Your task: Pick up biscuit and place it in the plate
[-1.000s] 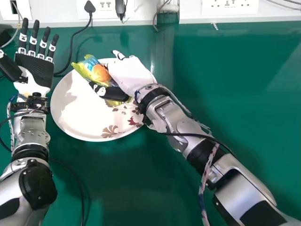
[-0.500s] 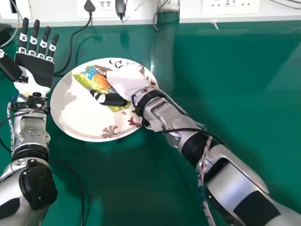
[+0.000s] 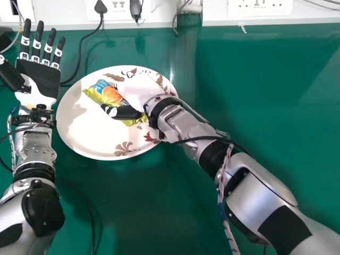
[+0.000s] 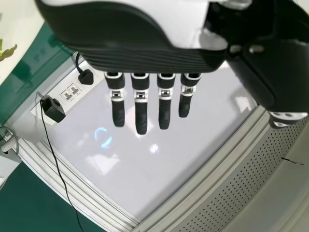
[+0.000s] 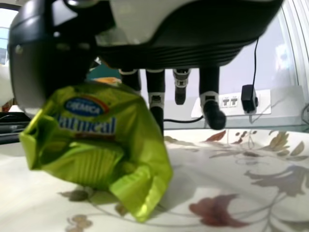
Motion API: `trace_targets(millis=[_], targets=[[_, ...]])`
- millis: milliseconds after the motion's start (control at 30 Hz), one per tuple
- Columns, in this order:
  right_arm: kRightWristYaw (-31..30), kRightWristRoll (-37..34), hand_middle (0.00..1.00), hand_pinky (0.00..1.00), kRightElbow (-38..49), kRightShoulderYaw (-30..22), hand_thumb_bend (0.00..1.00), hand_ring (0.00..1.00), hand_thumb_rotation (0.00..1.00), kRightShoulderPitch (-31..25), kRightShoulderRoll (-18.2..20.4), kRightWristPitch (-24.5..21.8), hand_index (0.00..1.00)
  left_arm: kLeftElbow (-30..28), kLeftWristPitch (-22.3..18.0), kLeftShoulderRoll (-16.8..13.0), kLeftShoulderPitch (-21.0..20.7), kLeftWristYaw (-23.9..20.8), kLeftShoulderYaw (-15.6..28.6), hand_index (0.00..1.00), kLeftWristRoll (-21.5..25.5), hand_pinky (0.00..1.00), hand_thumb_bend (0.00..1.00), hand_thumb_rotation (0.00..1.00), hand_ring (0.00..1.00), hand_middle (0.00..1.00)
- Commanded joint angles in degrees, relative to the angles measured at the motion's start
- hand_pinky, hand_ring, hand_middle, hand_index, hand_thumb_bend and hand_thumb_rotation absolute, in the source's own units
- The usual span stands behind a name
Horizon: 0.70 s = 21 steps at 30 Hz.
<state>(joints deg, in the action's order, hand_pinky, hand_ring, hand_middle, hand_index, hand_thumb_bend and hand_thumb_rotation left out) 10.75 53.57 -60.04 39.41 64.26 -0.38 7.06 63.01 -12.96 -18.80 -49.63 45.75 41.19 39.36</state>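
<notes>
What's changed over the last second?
The right hand and biscuit have shifted toward the robot, nearer the middle of the plate; the right arm has swung inward. I can't tell whether the hand has let go. The plate and open left hand stayed put.

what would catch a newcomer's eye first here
Probably the bright yellow-green biscuit packet, vivid against the pale flowered plate, with the robot's right hand over it. Next, likely the left hand at the head view's left, palm up and fingers straight, beside the plate.
</notes>
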Motion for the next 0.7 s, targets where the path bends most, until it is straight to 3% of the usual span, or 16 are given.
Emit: trace_targets(millis=[0,367,533,633,667], targets=[[-1.3,-0.4,0.44,0.11,-1.5,1.0,0.51,0.15,0.00,-0.1,0.7,1.1,0.49,-0.8,0.2,0.3,0.9,-0.7,-0.5,0.95,0.1,0.86,0.85,0.51,0.85,0.89],[-2.0,-1.9,0.40,0.14,-4.2,1.8,0.51,0.22,0.00,0.2,1.2,3.0,0.50,-0.4,0.6,0.4,0.6,-1.7,0.4,0.97,0.9,0.81,0.86,0.52,0.86,0.89],[-2.0,-2.2,0.46,0.17,-5.1,2.1,0.51,0.31,0.00,0.3,1.5,3.1,0.52,-0.9,-3.0,1.7,0.8,-3.9,0.3,0.97,0.4,0.84,0.85,0.53,0.86,0.89],[-1.7,-2.6,0.60,0.22,-5.4,2.1,0.51,0.39,0.09,0.3,1.5,3.5,0.50,-0.6,-4.5,1.9,0.9,-3.8,0.0,0.97,0.1,0.85,0.85,0.53,0.86,0.89],[-1.5,-2.8,0.63,0.24,-5.5,2.1,0.61,0.43,0.30,0.3,1.4,3.6,0.60,-0.5,-5.1,2.0,0.9,-3.7,0.0,0.97,0.0,0.85,0.85,0.53,0.86,0.89]])
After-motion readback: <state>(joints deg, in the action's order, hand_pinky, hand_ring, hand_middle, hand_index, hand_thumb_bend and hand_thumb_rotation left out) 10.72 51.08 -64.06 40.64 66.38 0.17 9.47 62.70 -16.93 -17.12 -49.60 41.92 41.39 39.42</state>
